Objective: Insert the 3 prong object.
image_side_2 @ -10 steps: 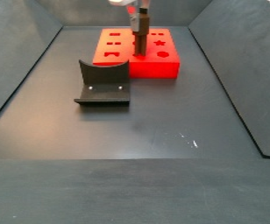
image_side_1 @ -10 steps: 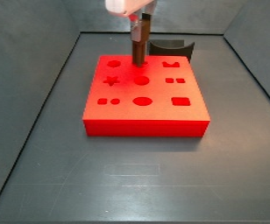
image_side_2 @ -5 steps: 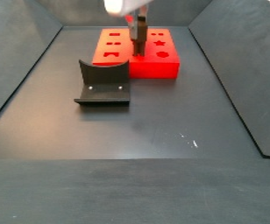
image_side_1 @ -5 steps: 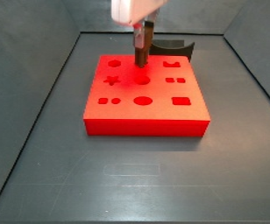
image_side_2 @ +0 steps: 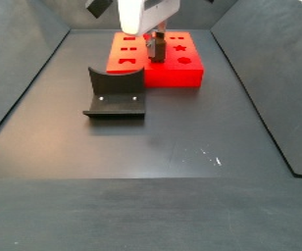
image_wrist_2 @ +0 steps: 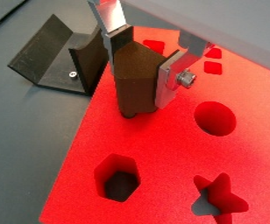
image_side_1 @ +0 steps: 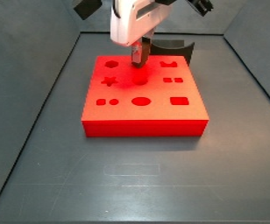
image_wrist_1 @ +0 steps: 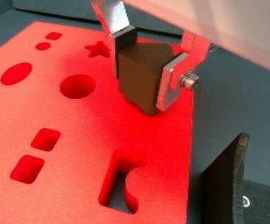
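Gripper [image_wrist_1: 149,66] clamps the 3 prong object [image_wrist_1: 144,79], upright, its lower end touching the red block [image_wrist_1: 55,131], fixture [image_side_2: 115,93] close by.

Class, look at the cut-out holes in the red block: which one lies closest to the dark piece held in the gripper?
The hole hidden by the piece. It lies right under the dark 3 prong object clamped in the gripper; the star, hexagon and rectangular holes on the red block lie farther off.
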Robot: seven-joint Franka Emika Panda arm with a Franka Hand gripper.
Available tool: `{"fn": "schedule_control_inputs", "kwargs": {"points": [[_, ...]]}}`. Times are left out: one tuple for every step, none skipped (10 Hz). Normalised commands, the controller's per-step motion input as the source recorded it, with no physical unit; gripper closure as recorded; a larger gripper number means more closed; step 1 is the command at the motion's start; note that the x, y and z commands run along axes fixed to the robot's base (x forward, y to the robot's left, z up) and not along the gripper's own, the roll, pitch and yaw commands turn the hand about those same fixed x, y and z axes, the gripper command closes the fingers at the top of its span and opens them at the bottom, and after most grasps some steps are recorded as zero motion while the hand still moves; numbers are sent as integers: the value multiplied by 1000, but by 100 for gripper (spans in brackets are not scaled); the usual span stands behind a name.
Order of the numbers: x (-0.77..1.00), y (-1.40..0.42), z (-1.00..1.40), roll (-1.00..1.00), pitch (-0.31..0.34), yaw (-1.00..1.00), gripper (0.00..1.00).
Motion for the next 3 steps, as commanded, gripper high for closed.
{"fn": "schedule_control_inputs", "kwargs": {"points": [[0, 0, -143, 99, 131, -231, 100], [0, 0, 0, -4, -1, 0, 100], [0, 0, 0, 0, 0, 0, 100]]}}
